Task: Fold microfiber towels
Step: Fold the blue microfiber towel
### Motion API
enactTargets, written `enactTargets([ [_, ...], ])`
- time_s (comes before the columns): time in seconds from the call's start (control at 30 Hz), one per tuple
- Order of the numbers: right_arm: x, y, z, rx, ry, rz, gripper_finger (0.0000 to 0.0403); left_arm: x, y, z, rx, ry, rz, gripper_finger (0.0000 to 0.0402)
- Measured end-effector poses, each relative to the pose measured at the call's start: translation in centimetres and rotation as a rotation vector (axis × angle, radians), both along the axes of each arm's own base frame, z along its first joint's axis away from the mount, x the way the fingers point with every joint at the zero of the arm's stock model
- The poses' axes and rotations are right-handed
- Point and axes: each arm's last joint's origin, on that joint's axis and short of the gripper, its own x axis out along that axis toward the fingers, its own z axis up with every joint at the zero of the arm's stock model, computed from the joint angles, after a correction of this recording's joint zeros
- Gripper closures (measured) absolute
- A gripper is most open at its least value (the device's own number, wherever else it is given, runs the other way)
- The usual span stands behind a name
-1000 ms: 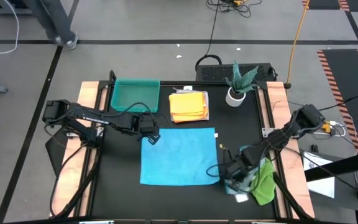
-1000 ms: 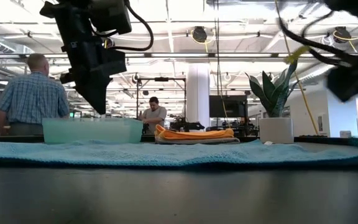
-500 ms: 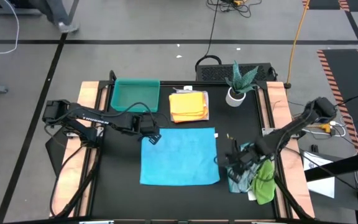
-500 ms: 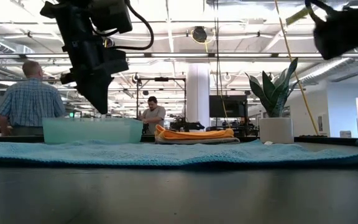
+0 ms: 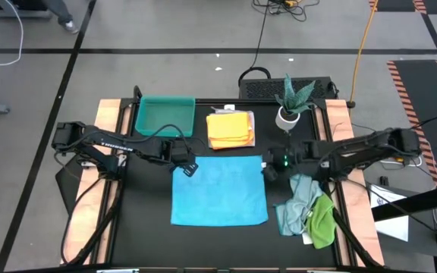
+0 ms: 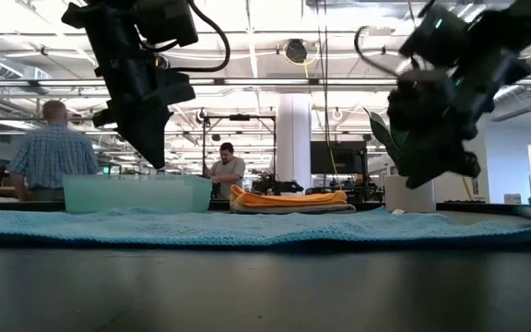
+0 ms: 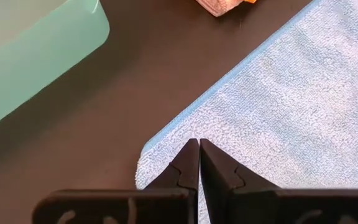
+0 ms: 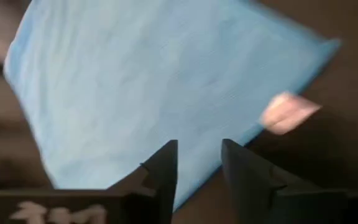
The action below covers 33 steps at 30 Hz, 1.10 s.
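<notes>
A bright blue microfiber towel [image 5: 219,189] lies spread flat on the black table's middle. My left gripper [image 5: 187,169] is shut and hovers just above the towel's far left corner [image 7: 160,149], holding nothing. My right gripper [image 5: 269,169] stands open over the towel's far right corner, near its small tag [image 8: 288,112], with nothing between its fingers [image 8: 163,165]. In the low view both grippers hang above the cloth. Folded yellow-orange towels [image 5: 230,129] lie stacked at the far middle. A pale blue towel [image 5: 296,201] and a green towel [image 5: 322,224] lie crumpled at the near right.
A teal tray [image 5: 165,115] sits at the far left, and a potted plant [image 5: 289,105] at the far right. Wooden rails run along both table sides. People stand in the room beyond the table in the low view.
My right gripper has left the crumpled pile at the near right and swung toward the far edge and the table's middle, ending above the blue towel's far right corner. The pile now lies uncovered. My left gripper has kept still.
</notes>
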Motion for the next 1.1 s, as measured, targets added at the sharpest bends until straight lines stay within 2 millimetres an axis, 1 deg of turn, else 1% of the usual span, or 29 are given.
enactTargets([
  [0.1,-0.4,-1.9,-0.2,0.010,-0.010,-0.011,0.0263,0.0,0.0,0.0,-0.004,-0.001,0.002,0.0385],
  [0.2,-0.5,-3.2,0.0,-0.007,-0.034,-0.043,0.0254,0.0,0.0,0.0,-0.013,-0.008,0.021,0.0385],
  [0.33,-0.7,-4.1,-0.1,-0.030,-0.036,-0.066,0.0253,0.0,0.1,-0.1,-0.058,0.007,-0.016,0.0384],
  [0.43,-0.8,-4.4,-0.2,-0.031,-0.035,-0.059,0.0254,-0.1,0.6,-0.1,-0.131,0.019,-0.055,0.0377],
  [0.53,-0.8,-4.4,-0.1,-0.023,-0.042,-0.052,0.0254,-0.4,1.6,-0.3,-0.172,0.049,-0.051,0.0351],
  [0.7,-0.8,-4.4,-0.1,-0.029,-0.042,-0.046,0.0254,-2.2,3.6,-0.6,-0.190,0.198,0.072,0.0288],
  [0.77,-0.8,-4.4,-0.1,-0.033,-0.043,-0.041,0.0254,-2.7,4.3,-0.8,-0.202,0.230,0.117,0.0264],
  [0.93,-0.7,-4.7,0.0,-0.061,-0.065,-0.030,0.0254,-3.3,5.2,-2.1,-0.277,0.197,0.156,0.0222],
  [1.1,-0.8,-5.4,0.1,-0.080,-0.079,-0.053,0.0254,-3.4,5.2,-3.7,-0.350,0.120,0.146,0.0207],
])
